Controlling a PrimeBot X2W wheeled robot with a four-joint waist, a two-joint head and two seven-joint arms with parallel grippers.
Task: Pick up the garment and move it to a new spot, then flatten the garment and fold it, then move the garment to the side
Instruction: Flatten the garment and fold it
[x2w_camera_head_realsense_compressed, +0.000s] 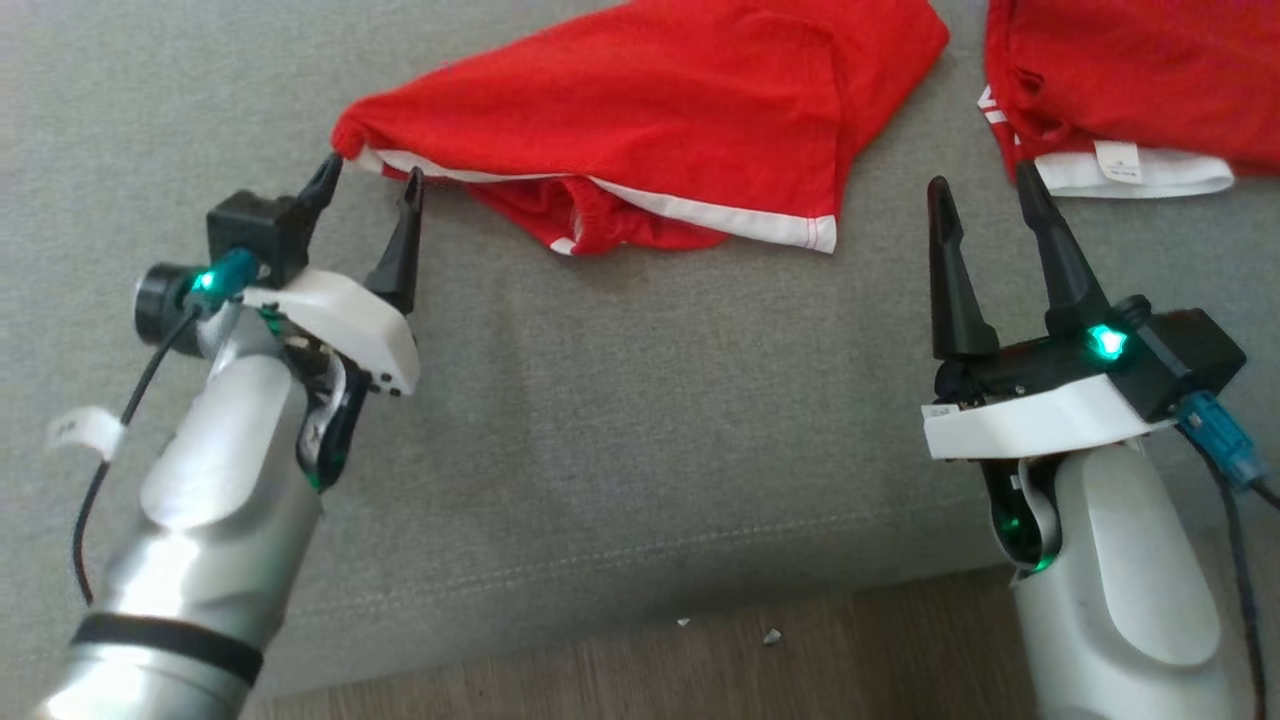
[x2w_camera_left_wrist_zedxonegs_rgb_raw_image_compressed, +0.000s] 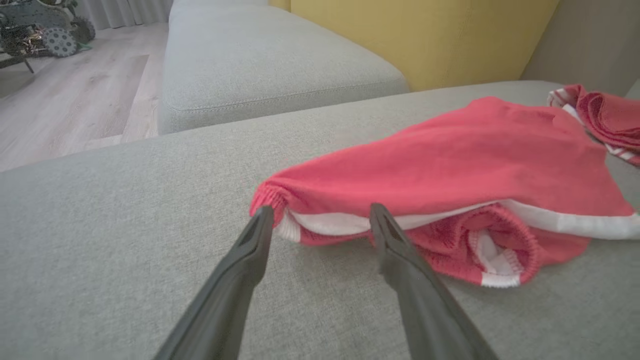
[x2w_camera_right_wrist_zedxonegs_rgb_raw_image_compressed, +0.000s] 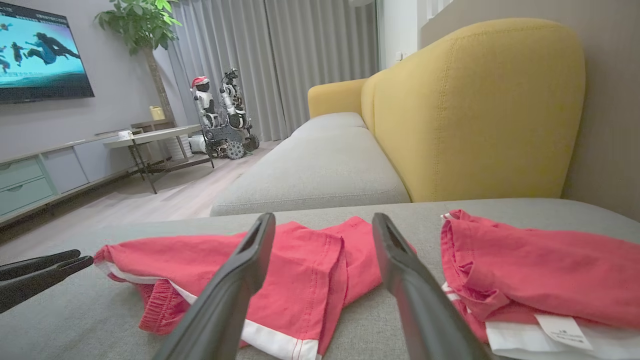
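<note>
Left wrist view: the left gripper (x2w_camera_left_wrist_zedxonegs_rgb_raw_image_compressed: 320, 212) has its two long dark fingers spread wide with nothing clamped between them. One tip sits at the puckered corner of the red cloth garment with a white hem band (x2w_camera_left_wrist_zedxonegs_rgb_raw_image_compressed: 450, 160) and the other against the band itself, though I cannot tell whether they press the cloth or stand just beside it. The garment lies on the grey woven sofa cushion (x2w_camera_head_realsense_compressed: 600, 420), doubled over and rumpled, with a ribbed red edge poking out from under the top layer, so by my reading it is far from flat. If the jaws closed here they might catch only the top layer or the very tip of the corner. A pull would then slip free, or drag one ply and bunch the rest worse. Tips driven too low could also pinch the cushion fabric along with the cloth. The right gripper (x2w_camera_head_realsense_compressed: 982, 180) is likewise open and empty, hanging over the bare cushion between this garment and a second red garment with a white collar and a sewn-in label (x2w_camera_head_realsense_compressed: 1130, 70) lying near to its right. A reach that drifts that way could snag the wrong piece, or both at once. The cushion's front edge and the wooden floor (x2w_camera_head_realsense_compressed: 600, 670) lie close behind the arms — cloth drawn too far towards the robot could slide off.
</note>
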